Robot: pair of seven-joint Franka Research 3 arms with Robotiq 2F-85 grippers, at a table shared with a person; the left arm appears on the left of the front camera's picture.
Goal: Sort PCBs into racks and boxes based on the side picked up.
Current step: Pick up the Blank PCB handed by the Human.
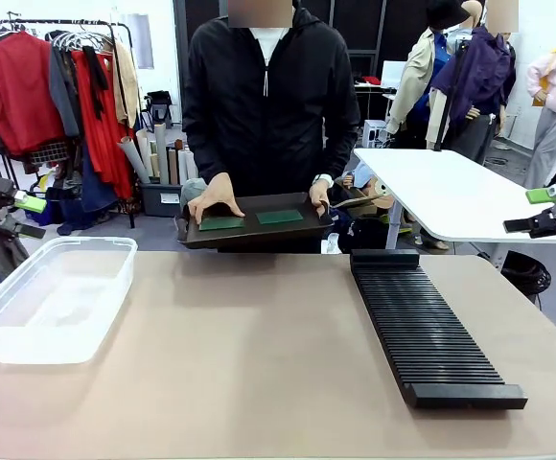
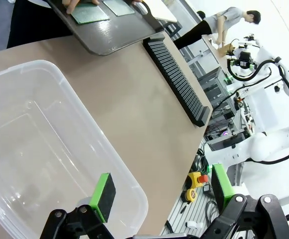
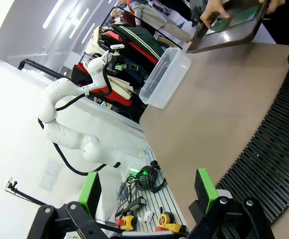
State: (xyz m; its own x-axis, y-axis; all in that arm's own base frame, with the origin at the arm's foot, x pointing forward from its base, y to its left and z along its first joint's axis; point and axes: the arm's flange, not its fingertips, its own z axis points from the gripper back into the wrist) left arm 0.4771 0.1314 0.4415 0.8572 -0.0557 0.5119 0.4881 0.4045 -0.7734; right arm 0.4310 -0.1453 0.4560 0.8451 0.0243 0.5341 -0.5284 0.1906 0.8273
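1. Bench (image 1: 259, 345): tan, flat top. It carries the box and the rack; a person (image 1: 268, 105) in a black jacket stands at its far side.

2. Box (image 1: 29, 340): clear plastic tub with a rim, standing on the bench at the robot's left, close to the left edge. It is well apart from the rack.

3. Rack (image 1: 422, 331): long, black and ribbed. It lies flat on the bench at the robot's right, running from the far edge toward the near edge.

4. Tray (image 1: 259, 237): dark and shallow, held by the person at the far edge of the bench, between the box and the rack.

5. One hand (image 1: 216, 196) lies spread on the tray with its fingers at one board; the other hand (image 1: 318, 195) grips the tray's opposite end.

6. PCBs (image 1: 220, 222): two green boards, flat on the tray, side by side and not touching. Which face is up cannot be told.

7. Left tool (image 2: 162, 191): fingers spread wide, holding nothing, raised above the box's corner.

8. Right tool (image 3: 147, 191): fingers spread wide, holding nothing. In the front view it is raised at the robot's far right; in its wrist view the rack lies below it.
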